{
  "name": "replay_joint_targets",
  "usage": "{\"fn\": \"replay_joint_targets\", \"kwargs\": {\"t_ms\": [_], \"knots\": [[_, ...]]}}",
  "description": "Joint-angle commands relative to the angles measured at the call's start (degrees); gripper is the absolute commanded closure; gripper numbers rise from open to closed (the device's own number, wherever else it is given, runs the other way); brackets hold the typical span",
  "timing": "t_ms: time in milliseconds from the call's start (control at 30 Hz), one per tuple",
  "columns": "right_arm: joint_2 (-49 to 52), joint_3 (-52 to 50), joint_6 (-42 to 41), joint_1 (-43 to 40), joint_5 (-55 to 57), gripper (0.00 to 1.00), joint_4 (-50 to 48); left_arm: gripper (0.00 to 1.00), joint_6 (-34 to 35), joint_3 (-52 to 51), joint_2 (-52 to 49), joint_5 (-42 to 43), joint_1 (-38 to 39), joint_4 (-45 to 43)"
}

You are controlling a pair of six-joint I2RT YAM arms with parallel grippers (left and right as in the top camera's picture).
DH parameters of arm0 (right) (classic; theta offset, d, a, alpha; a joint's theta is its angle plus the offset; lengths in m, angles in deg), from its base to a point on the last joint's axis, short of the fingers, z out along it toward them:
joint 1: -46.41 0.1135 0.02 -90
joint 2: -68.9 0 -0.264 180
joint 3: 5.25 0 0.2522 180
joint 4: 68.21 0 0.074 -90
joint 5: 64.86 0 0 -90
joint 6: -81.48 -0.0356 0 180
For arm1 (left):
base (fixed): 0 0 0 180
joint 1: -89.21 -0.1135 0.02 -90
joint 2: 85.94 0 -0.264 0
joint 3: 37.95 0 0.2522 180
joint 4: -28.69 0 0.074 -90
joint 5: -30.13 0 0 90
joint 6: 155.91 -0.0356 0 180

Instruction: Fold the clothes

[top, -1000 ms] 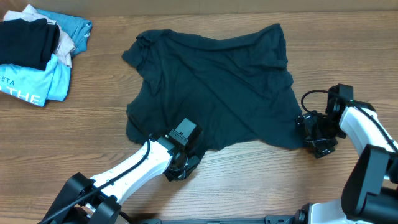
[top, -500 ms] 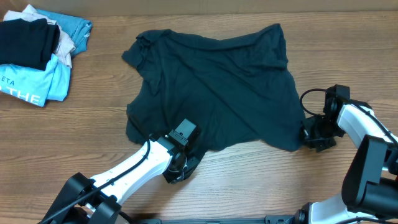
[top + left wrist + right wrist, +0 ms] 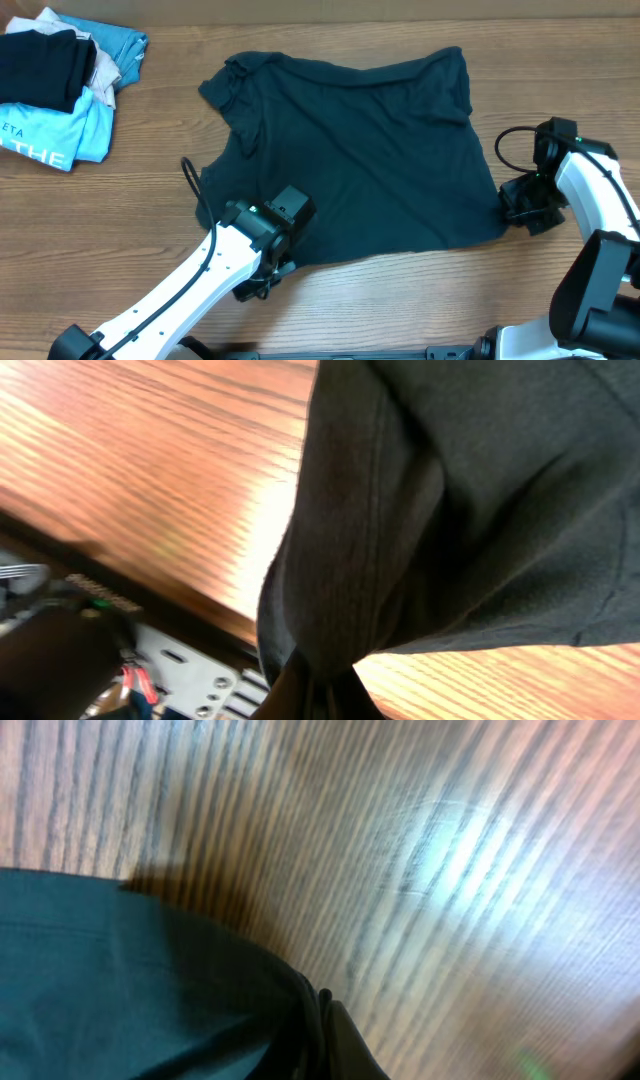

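The clothes (image 3: 350,150), one dark navy-teal garment, lie spread and wrinkled across the middle of the wooden table in the overhead view. My left gripper (image 3: 265,272) is shut on the garment's near-left hem corner. In the left wrist view the cloth (image 3: 450,510) bunches into the closed gripper (image 3: 320,695) and hangs a little above the wood. My right gripper (image 3: 510,210) is shut on the near-right corner. The right wrist view shows the teal fabric (image 3: 120,980) gathered into the closed right gripper (image 3: 322,1030). No lettering shows on the garment.
A pile of folded clothes sits at the far left, with a black garment (image 3: 40,65) on top of a light-blue shirt printed "THE" (image 3: 60,140). A black cable (image 3: 190,185) loops beside the left arm. Bare wood (image 3: 400,300) runs along the near edge.
The right gripper closed on the near-right corner and drew it right. The left gripper moved left with its corner. The garment's near edge is now pulled straighter and wider.
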Motion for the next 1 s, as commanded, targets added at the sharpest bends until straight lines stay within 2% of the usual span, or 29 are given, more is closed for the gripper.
{"fn": "replay_joint_targets", "kwargs": {"t_ms": [0,167,233,267,400,500,667,833,867,900,967], "knots": [[-1.5,3.9,0.8,-0.5,3.1,0.95,1.0,0.96,-1.4,0.8,1.5,-4.3,0.2,3.6],[-1.5,6.1,1.8,-2.8,3.4,0.94,2.4,0.96,-3.0,0.8,1.5,-4.4,0.3,6.8],[-1.4,6.1,4.0,-3.0,2.9,0.85,3.5,0.96,-3.5,0.8,1.5,-4.4,0.3,6.7],[-1.4,6.1,4.2,-3.0,3.0,0.85,4.3,0.96,-3.5,0.8,1.5,-4.4,0.3,6.7],[-1.4,6.1,4.8,-3.0,3.1,0.86,7.4,0.96,-5.3,0.8,1.5,-2.8,0.3,6.8],[-1.4,6.1,4.7,-3.0,4.0,0.96,8.8,0.96,-6.0,0.8,1.5,-0.4,0.3,8.0],[-1.4,6.1,4.8,-3.0,3.3,0.94,10.6,0.96,-6.5,0.9,1.5,0.7,0.3,8.1],[-1.4,2.9,6.5,-3.0,1.5,0.78,9.5,0.96,-6.6,0.9,1.5,0.7,0.3,4.8],[-1.4,1.7,6.5,-3.0,1.0,0.54,8.4,0.96,-6.6,0.9,1.5,0.7,0.3,4.5],[-1.4,0.1,6.6,-3.0,0.2,0.19,7.1,0.96,-6.7,0.9,1.5,0.7,0.3,4.0],[-1.4,-2.4,6.4,-3.0,-0.9,0.17,5.4,0.96,-6.7,0.9,1.5,0.8,0.3,2.6]]}}
